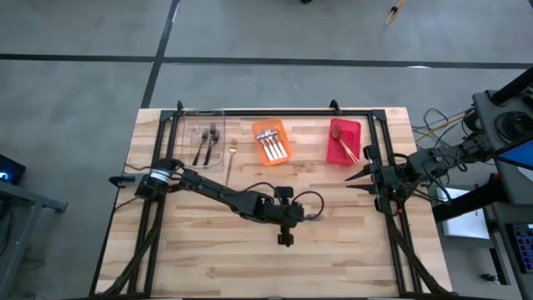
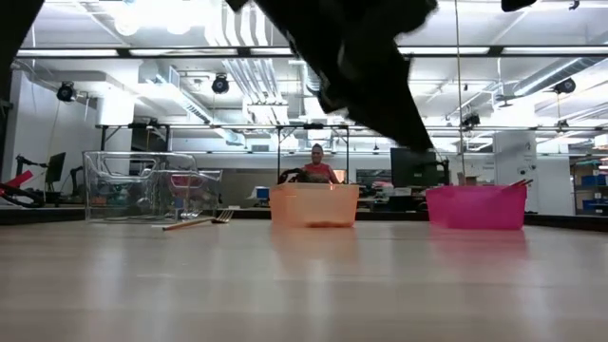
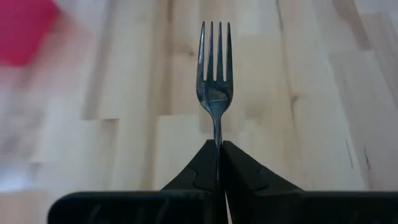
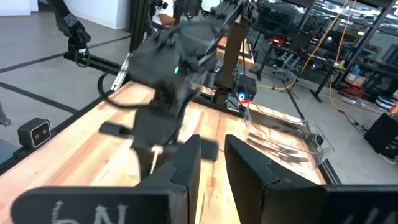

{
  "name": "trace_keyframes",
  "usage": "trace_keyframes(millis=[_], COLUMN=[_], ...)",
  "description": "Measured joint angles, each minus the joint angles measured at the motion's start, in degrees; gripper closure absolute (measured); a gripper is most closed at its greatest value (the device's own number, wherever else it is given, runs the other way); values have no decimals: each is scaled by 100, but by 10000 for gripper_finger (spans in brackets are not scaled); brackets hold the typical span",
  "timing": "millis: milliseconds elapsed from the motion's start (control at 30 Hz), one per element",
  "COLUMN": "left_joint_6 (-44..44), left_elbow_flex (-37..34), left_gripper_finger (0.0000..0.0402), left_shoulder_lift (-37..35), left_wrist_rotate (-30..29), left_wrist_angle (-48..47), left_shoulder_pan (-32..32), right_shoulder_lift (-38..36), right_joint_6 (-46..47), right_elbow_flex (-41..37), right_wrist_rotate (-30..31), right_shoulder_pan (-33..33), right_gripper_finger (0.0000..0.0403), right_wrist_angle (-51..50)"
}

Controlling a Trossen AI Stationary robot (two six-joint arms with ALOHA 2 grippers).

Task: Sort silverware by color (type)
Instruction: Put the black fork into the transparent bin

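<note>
My left gripper [image 1: 286, 239] is over the middle of the table, shut on a grey metal fork [image 3: 214, 81] whose tines stick out past the fingertips. My right gripper [image 4: 212, 155] is open and empty at the table's right side [image 1: 354, 178]. A clear bin [image 1: 205, 142] holds dark forks, an orange bin [image 1: 271, 142] holds silver forks, and a red bin [image 1: 344, 140] holds gold ones. One gold fork [image 1: 231, 161] lies flat on the table beside the clear bin; it also shows in the low view [image 2: 195, 222]. My left gripper pinches the fork's neck [image 3: 217, 134] just below the head between its two fingers. The fork lies along the fingers, with its tines pointing away from the gripper. The handle is hidden between the fingers. The head is clear of the table.
The three bins stand in a row along the far edge. A black frame [image 1: 275, 112] runs round the table's far and side edges. Bare wood [image 1: 208, 250] lies across the near half. A person [image 2: 316, 163] sits in the room beyond the table.
</note>
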Motion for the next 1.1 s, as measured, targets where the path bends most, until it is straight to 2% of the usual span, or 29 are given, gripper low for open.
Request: trace_keyframes(millis=[300, 600, 833, 933, 1100], left_joint_6=[-85, -344, -1593, -2089, -2533], left_elbow_flex=[-46, -636, -1838, -2481, -3402], left_gripper_finger=[401, 401, 401, 401, 401], left_shoulder_lift=[-849, -1949, -3076, -3644, -4517], left_wrist_rotate=[-1068, -1953, -2731, -2836, -2836], left_wrist_angle=[-1281, -1670, -2172, -2184, -2225], left_shoulder_pan=[2, 132, 482, 784, 1470], right_shoulder_lift=[17, 24, 68, 121, 258], right_joint_6=[-12, -15, -17, -17, -22], right_elbow_flex=[0, 0, 0, 0, 0], right_wrist_rotate=[0, 2, 9, 39, 446], right_shoulder_pan=[0, 0, -8, -9, -11], right_gripper_finger=[337, 337, 337, 337, 337], right_wrist_angle=[2, 7, 100, 113, 186])
